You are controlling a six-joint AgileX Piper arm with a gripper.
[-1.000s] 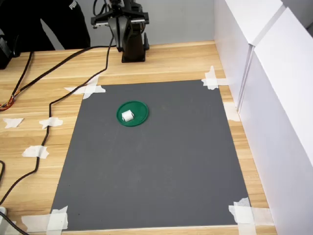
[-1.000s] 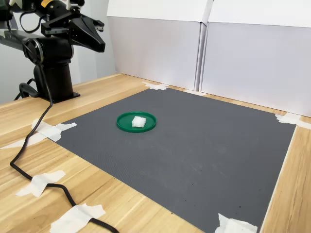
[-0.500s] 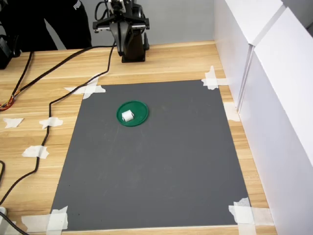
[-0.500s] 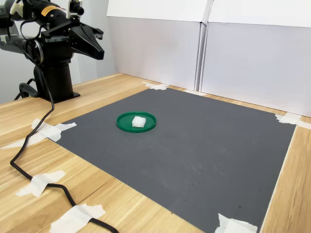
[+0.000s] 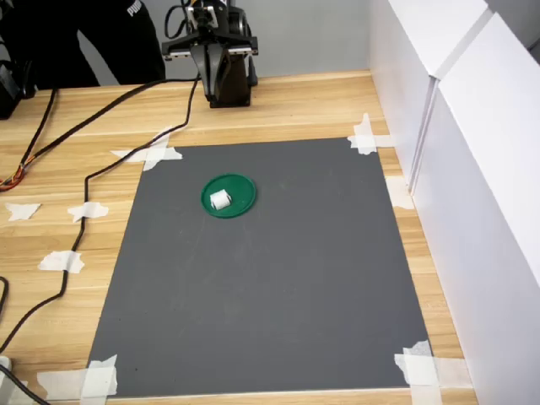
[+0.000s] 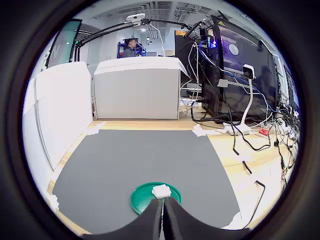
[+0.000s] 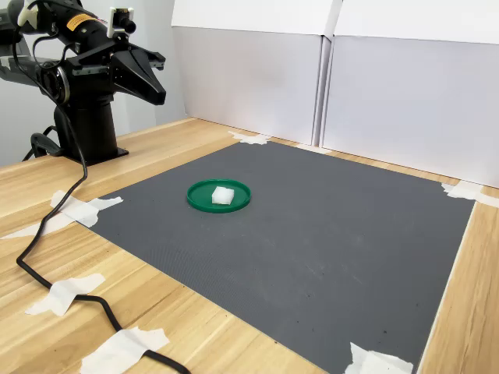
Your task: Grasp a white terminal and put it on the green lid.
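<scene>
Wooden tabletop (image 5: 278,105) with a big dark grey mat (image 5: 261,261) taped down at its corners using white tape scraps (image 5: 367,135), and white foam-board walls (image 5: 472,126) closing off the right side of the first exterior view. More tape bits sit on the bare wood at the left of that frame, and a black cable (image 5: 80,228) snakes down the left edge from the arm's base.

Sitting on the mat, upper left of centre in the first exterior view, is the green lid (image 5: 229,195), and the white terminal (image 5: 219,200) is lying inside it, a bit toward the lid's left side in that frame. In the second exterior view the same lid (image 7: 219,196) is left of centre with the terminal (image 7: 223,195) resting on it.

The arm (image 7: 78,86) is folded up over its black base at the upper left of the second exterior view, well apart from the lid, nothing between them but open mat and wood. Its pincer (image 7: 158,74) points out toward the mat, holding nothing, and in the wrist view the two fingers (image 6: 162,220) look pressed together with barely a slit between them, the lid (image 6: 142,197) just past their tips. Someone in dark clothing (image 5: 84,38) stands at the top left of the first exterior view.
</scene>
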